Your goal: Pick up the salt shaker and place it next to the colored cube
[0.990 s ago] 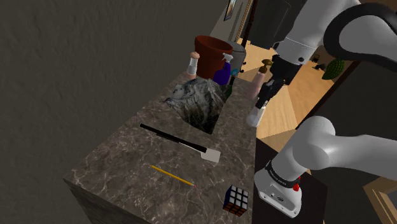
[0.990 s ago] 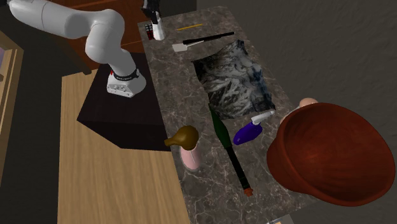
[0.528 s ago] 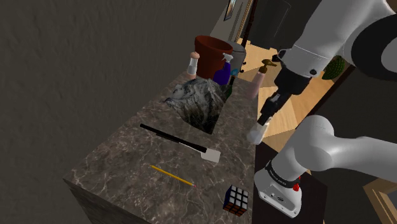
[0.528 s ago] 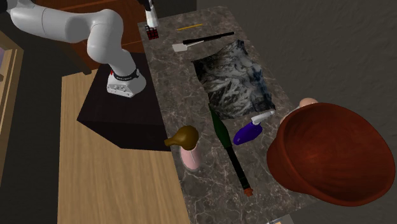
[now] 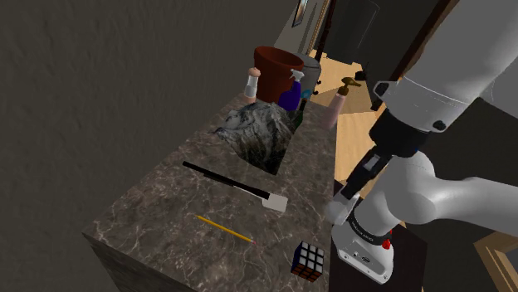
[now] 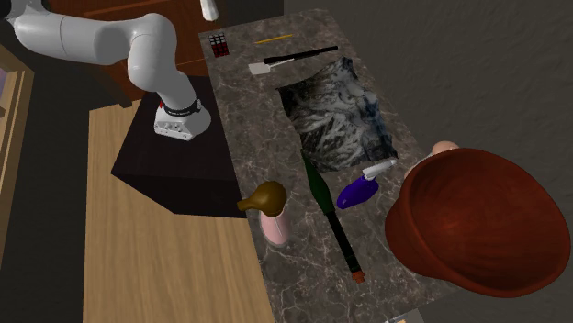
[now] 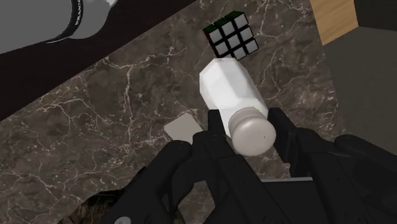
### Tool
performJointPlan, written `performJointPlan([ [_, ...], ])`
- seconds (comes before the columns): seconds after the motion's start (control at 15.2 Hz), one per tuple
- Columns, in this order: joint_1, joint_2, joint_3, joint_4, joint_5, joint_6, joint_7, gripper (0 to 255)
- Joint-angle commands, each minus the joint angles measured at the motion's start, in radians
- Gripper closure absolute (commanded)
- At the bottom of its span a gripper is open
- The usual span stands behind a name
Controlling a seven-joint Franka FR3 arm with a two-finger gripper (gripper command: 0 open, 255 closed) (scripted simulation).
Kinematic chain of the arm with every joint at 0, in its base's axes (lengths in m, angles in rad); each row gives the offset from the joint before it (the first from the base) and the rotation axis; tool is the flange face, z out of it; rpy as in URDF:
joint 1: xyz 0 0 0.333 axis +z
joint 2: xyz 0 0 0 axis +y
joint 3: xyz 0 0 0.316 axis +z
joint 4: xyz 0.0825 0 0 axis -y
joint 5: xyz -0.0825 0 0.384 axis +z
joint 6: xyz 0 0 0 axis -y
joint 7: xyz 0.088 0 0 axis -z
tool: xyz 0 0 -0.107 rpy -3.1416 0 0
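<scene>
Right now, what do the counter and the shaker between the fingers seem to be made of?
The counter: smooth dark stone, probably marble, judging by its pale veins. The salt shaker: plain white faceted body, material unclear; grey-white matte rounded cap.

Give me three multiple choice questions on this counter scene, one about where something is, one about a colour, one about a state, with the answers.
1. Where is the colored cube?
A in the sink
B on the counter, at the corner by the stand
C on the floor

2. What colour is the pencil?
A yellow
B blue
C red

3. The gripper is:
A open and empty
B shut on a spray bottle
C shut on the salt shaker

Answers:
1 B, it sits on the stone top nearest the stand.
2 A, it is a thin yellow stick.
3 C, both fingers clasp the white shaker near its cap.
</scene>
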Motion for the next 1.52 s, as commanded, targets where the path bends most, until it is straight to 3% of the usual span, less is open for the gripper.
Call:
performJointPlan([
  [0.0,0.009,0.004,0.051,0.030,0.049,-0.006,0.049,255],
  [0.46,-0.001,0.055,0.236,0.176,0.207,-0.002,0.216,255],
  [1.45,0.050,-0.016,0.364,-0.008,0.328,0.119,0.195,255],
])
